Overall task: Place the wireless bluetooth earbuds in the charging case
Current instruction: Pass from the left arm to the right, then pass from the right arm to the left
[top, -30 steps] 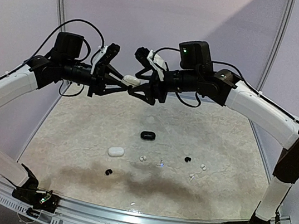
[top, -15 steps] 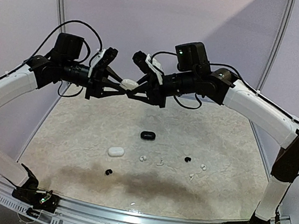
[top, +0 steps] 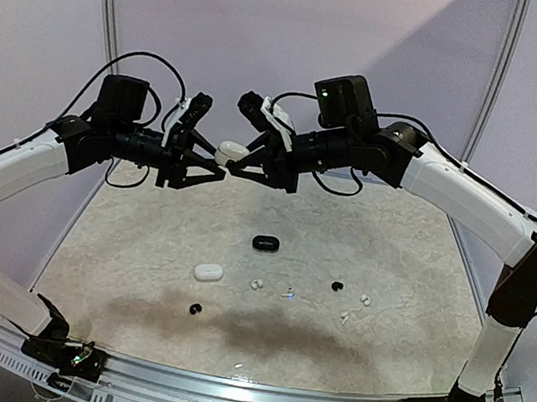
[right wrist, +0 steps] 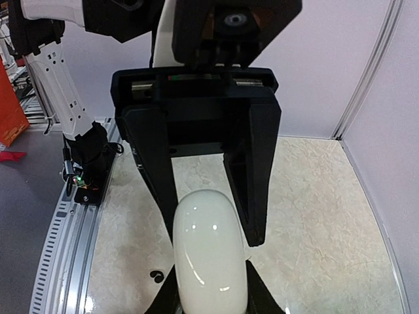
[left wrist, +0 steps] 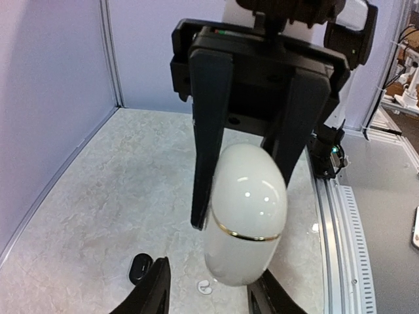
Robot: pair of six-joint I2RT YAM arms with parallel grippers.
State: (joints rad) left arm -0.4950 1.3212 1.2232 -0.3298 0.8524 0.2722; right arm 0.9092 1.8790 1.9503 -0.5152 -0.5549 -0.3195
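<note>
The left tool [top: 211, 164] holds its jaws partly open at the glossy white oval plastic charging case [top: 230, 150], which the right tool [top: 238, 156] clamps mid-air above the pale speckled counter [top: 141, 243]. The handover seems still under way; next the left tool likely needs to close on the case. Three cases show: this one, a second white oval case [top: 207, 272] and a black oval case [top: 264, 243] on the counter. Four tiny white plastic earbuds [top: 256, 284] and two tiny black plastic earbuds [top: 195, 308] lie loose nearby.
</note>
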